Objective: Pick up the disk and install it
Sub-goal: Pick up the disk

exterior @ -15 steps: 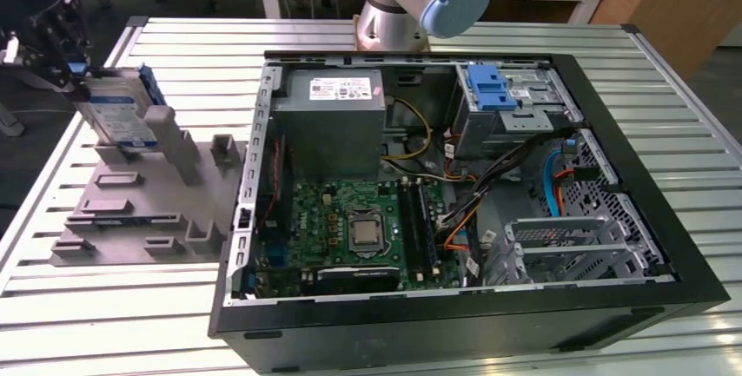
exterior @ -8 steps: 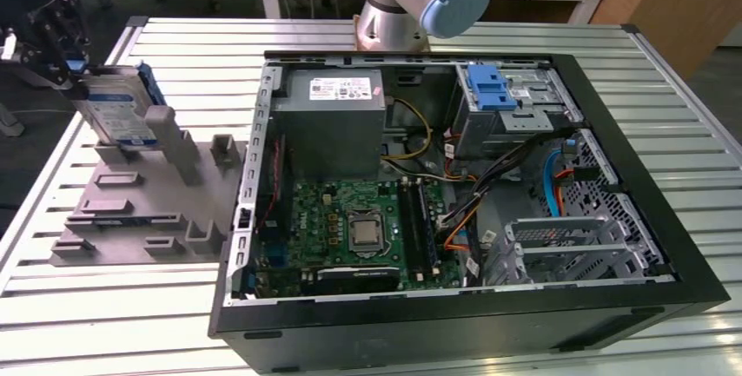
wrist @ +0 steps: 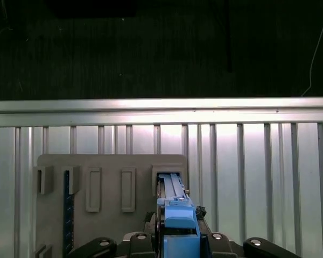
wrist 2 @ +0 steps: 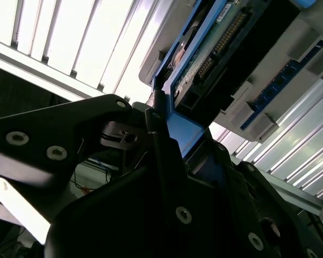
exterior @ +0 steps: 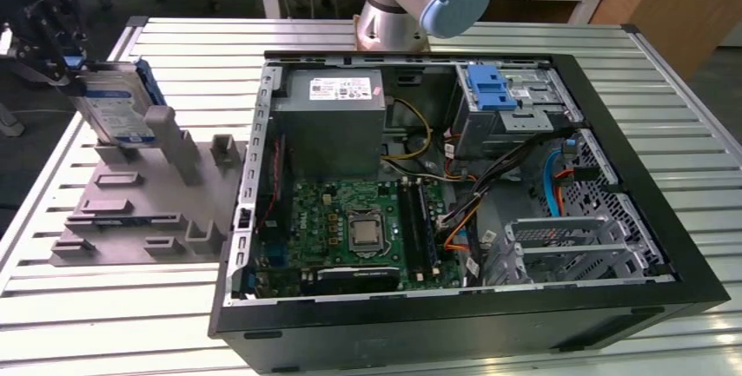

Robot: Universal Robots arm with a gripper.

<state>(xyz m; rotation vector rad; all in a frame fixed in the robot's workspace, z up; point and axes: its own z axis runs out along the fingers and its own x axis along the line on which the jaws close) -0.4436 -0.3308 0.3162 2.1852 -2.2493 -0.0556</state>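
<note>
Hand (exterior: pixel 72 70) gripping disk (exterior: pixel 116 105) | silver-grey, blue-framed, white-and-blue label | standing upright

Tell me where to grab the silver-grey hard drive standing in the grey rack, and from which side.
Grip the silver-grey hard drive by its blue-framed top end, coming from above: it stands on edge in the grey slotted plastic rack, so its lower end is boxed in and only the top is free. The gripper holds it there.

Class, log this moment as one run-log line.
gripper: shut on disk | disk: upright at grey stand | computer case: open, disk not yet inside
</note>
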